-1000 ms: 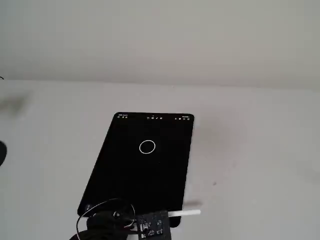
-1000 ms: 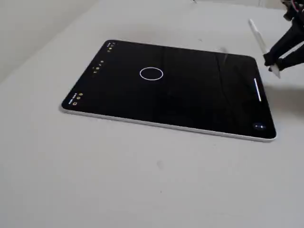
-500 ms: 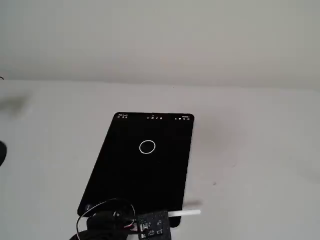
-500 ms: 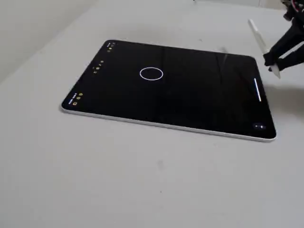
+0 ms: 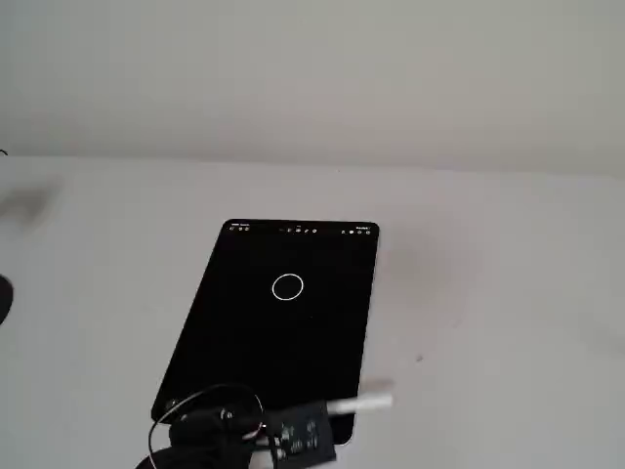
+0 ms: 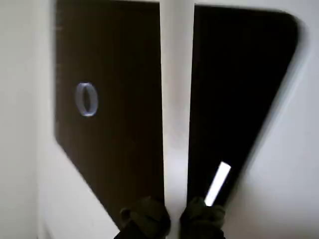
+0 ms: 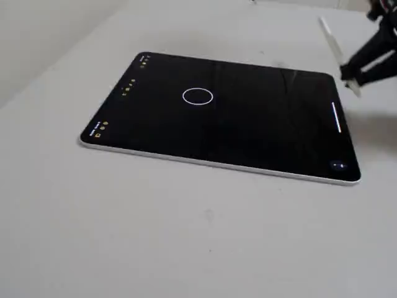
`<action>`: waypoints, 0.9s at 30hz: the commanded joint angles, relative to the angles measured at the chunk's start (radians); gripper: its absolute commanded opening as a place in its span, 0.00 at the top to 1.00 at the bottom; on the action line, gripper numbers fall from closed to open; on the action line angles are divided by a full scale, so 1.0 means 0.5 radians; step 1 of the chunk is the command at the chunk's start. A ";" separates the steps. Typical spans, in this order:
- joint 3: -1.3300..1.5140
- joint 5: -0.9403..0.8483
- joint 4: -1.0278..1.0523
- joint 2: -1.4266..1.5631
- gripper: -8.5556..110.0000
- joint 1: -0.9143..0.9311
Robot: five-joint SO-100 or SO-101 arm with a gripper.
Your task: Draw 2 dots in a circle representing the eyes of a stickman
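One gripper (image 6: 172, 219): dark two-finger gripper, bottom centre of wrist view, clamped on white cylindrical stylus (image 6: 176, 99).
Tablet: flat black tablet (image 5: 244, 332) on white table (image 5: 488, 293).
Circle: thin white ring outline (image 5: 276, 280), upper-centre screen, empty inside.

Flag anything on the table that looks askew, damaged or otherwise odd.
Nothing stands out. The tablet lies flat and intact on the table, its circle a clean ring with no dots inside yet. The gripper holds the white stylus near the tablet's edge.
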 commanded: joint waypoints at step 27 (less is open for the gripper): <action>-1.399 -2.154 -4.096 -3.863 0.93 -0.319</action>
